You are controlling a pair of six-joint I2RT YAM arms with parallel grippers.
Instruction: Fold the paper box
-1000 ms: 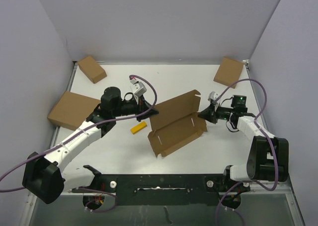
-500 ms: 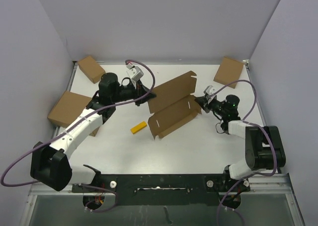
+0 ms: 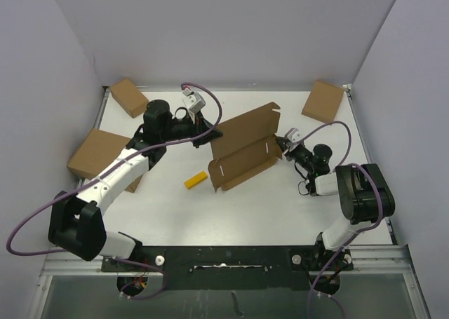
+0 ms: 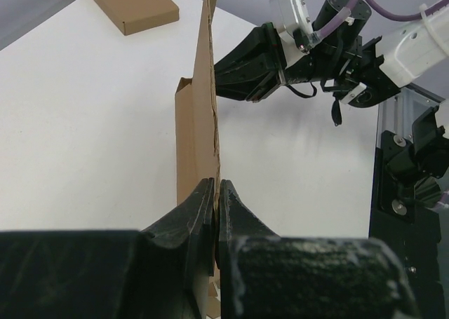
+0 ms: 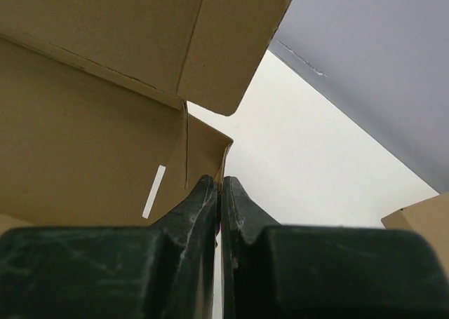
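Observation:
The paper box (image 3: 243, 145) is an unfolded brown cardboard blank, held off the table mid-scene with its lid panel tilted up toward the back. My left gripper (image 3: 212, 134) is shut on the blank's left edge; in the left wrist view the cardboard (image 4: 205, 116) runs edge-on away from the pinched jaws of that gripper (image 4: 217, 187). My right gripper (image 3: 281, 147) is shut on the blank's right side flap. In the right wrist view the flap's corner (image 5: 210, 151) sits between the closed jaws of the right gripper (image 5: 219, 184), with the slotted panel (image 5: 84, 158) to the left.
A small yellow block (image 3: 196, 179) lies on the white table left of the blank. Folded brown boxes rest at the back left (image 3: 130, 97), far left (image 3: 102, 155) and back right (image 3: 323, 100). Grey walls enclose the table on three sides.
Both arms have carried the blank toward the back of the table and slightly left, lifting the lid panel steeper. The right arm has reached further out from its base. Both grips stayed shut.

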